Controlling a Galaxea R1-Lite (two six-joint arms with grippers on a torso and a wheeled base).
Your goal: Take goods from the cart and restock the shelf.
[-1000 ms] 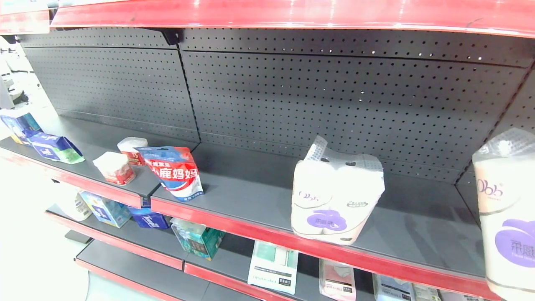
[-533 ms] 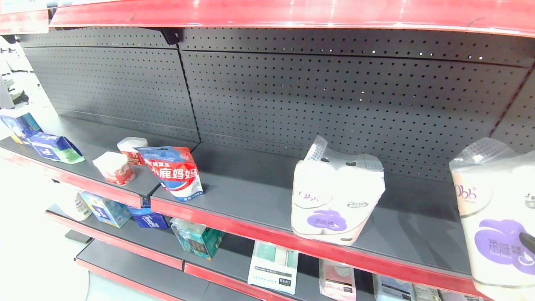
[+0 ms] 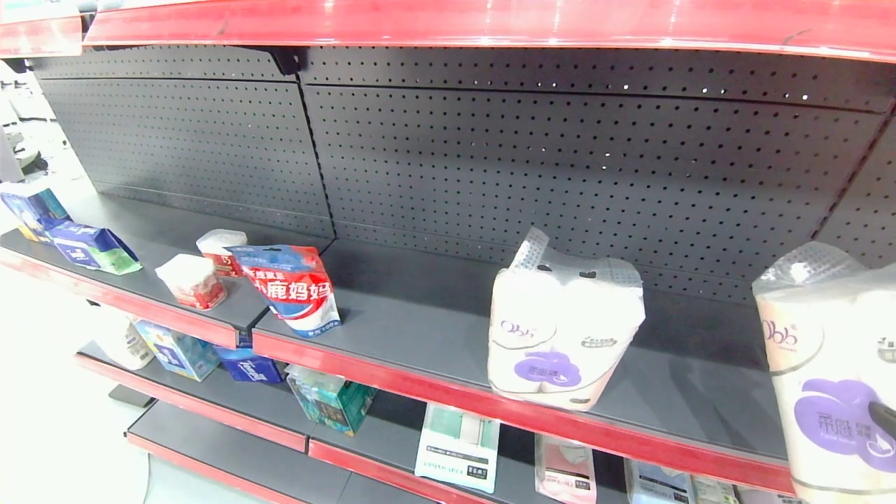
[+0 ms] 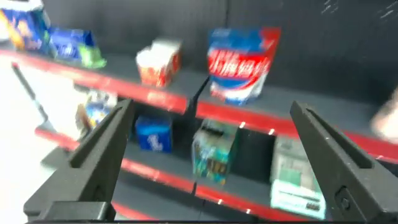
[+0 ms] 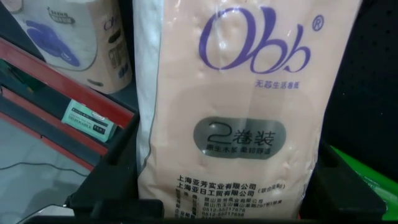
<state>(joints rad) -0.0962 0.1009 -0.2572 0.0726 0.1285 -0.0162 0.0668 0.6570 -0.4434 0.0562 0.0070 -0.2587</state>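
My right gripper (image 5: 231, 190) is shut on a pack of toilet paper rolls (image 5: 242, 106), white and pale peach with purple print. In the head view this held pack (image 3: 833, 371) stands upright at the far right, over the front edge of the middle shelf (image 3: 420, 322). A matching pack (image 3: 563, 322) stands on that shelf to its left, apart from it. My left gripper (image 4: 214, 155) hangs open and holds nothing, in front of the shelf's left part, facing a red and blue pouch (image 4: 239, 65).
On the middle shelf stand the red and blue pouch (image 3: 294, 287), two white and red tubs (image 3: 192, 280) and blue tissue packs (image 3: 91, 246) at the far left. Boxes and packets (image 3: 329, 399) fill the lower shelf. A red-edged upper shelf (image 3: 448, 24) overhangs.
The held toilet paper pack has moved left, further into the head view, and then dropped slightly. Everything on the shelf has stayed put.
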